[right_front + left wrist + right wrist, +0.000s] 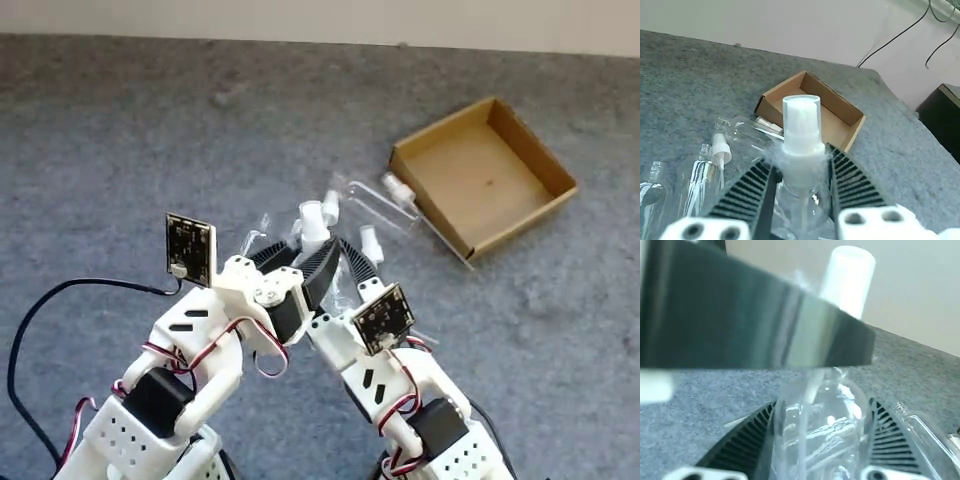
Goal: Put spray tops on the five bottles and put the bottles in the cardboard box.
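The bottle [825,420] was clear, rounded plastic, glossy with highlights. It sat between the ribbed black fingers [747,445] of the right gripper [820,440], which was clamped on its body. On its neck stood the spray top [801,122], a white collar under a frosted, translucent cylindrical cap. The left gripper [802,157] was pressed shut on that collar from both sides. The bottle stood upright across the fingers of both grippers, and the spray top pointed up. One smooth black finger of the left gripper crossed above the right gripper, between its fingertips and the cap. From above we saw the two arms meeting at this one bottle [313,235].

Beside the left gripper, close to its fingers, lay an open-necked bottle [700,175], with a loose white spray top and its tube beside it. Just beyond that lay another open-necked bottle [652,180]. Both were of the same clear plastic.

Farther out, ahead of the left gripper's fingertips, lay another clear bottle [740,127], just beside the wall of the cardboard box [832,122]. The box was shallow, square and brown, with raw corrugated edges and a bare floor [480,180]. All of it rested on a grey, felt-like table cover [120,130] with a fuzzy, mottled nap.
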Tool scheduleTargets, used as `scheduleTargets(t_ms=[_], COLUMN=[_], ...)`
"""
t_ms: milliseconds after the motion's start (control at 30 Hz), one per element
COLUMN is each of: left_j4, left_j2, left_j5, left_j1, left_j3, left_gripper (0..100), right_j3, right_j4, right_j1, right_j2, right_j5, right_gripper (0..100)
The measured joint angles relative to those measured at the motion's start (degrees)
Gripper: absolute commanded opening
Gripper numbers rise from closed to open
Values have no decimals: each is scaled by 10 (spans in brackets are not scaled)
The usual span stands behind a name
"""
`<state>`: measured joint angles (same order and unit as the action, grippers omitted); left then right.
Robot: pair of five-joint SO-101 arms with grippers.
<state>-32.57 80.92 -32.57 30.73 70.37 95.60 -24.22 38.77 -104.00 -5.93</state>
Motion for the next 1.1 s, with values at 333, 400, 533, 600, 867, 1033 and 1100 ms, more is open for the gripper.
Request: scheduleTargets(t_ms=[333,400,533,600,867,1033,1100], left_j4=[0,0,0,0,-2,-5,-5], left_j2=[0,0,0,0,-8,1,22], left_j5=[91,91,91,91,91,91,91], left_j1=[1,1,1,1,-1,-1,-1], left_j3=[0,0,0,0,1,1,1], left_gripper=[5,5,35,108,204,204,204], right_j3=[0,0,0,0,0,0,0], right_j4=[0,0,0,0,1,1,1], right_j1=[-14,-14,-17,-17,-27,-30,-30], right_j2=[0,0,0,0,0,0,0], right_j5=[0,0,0,0,2,2,2], right_gripper=[214,214,214,214,214,214,214])
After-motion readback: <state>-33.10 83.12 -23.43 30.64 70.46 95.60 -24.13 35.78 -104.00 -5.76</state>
